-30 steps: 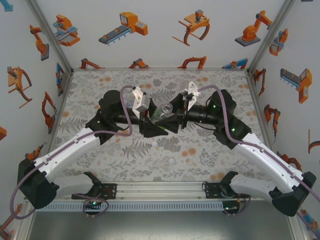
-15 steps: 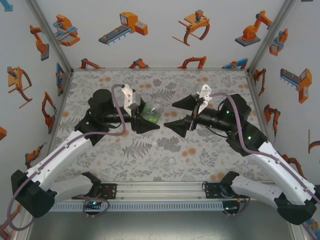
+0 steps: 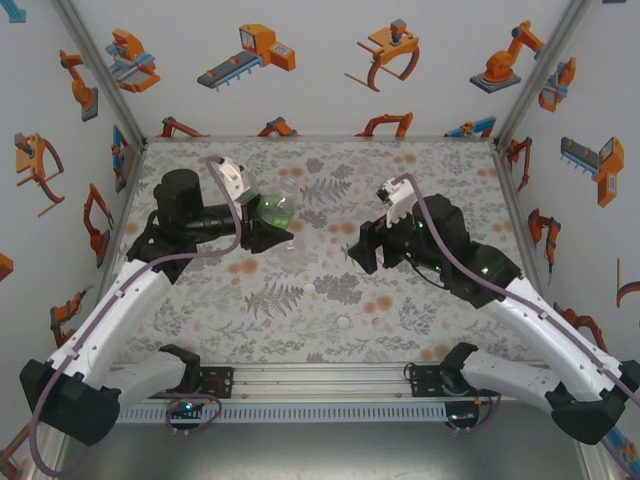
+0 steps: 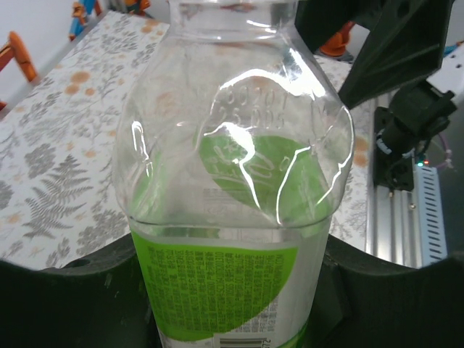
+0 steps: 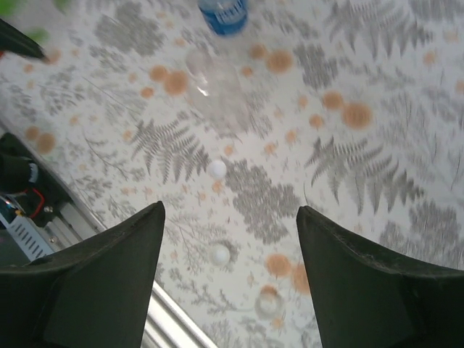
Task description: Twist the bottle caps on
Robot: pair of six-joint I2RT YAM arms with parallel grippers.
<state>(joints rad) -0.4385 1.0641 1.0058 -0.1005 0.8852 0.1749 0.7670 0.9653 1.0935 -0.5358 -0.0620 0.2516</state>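
Observation:
My left gripper (image 3: 270,228) is shut on the green-tinted bottle (image 3: 276,209), held above the table's left middle. The left wrist view shows its green label and clear shoulder (image 4: 232,181) between my dark fingers (image 4: 65,304); its neck runs off the top edge. My right gripper (image 3: 356,250) hangs to the right, apart from it, pointing down. Its jaws (image 5: 230,210) stand open with nothing between them. Below them on the table lie three small whitish bottle caps (image 5: 217,168), (image 5: 220,253), (image 5: 268,303). Two caps (image 3: 310,288), (image 3: 343,322) also show from above. A colourless bottle (image 5: 214,83) and a blue-labelled bottle (image 5: 223,14) lie farther off.
The patterned table (image 3: 400,180) is fenced by white walls with orange robot pictures. A metal rail (image 3: 320,380) with both arm bases runs along the near edge, and shows at the lower left of the right wrist view (image 5: 29,232).
The two grippers have parted. My left arm drew back to the left with the green-tinted bottle. My right gripper pulled away to the right and turned down towards the table.

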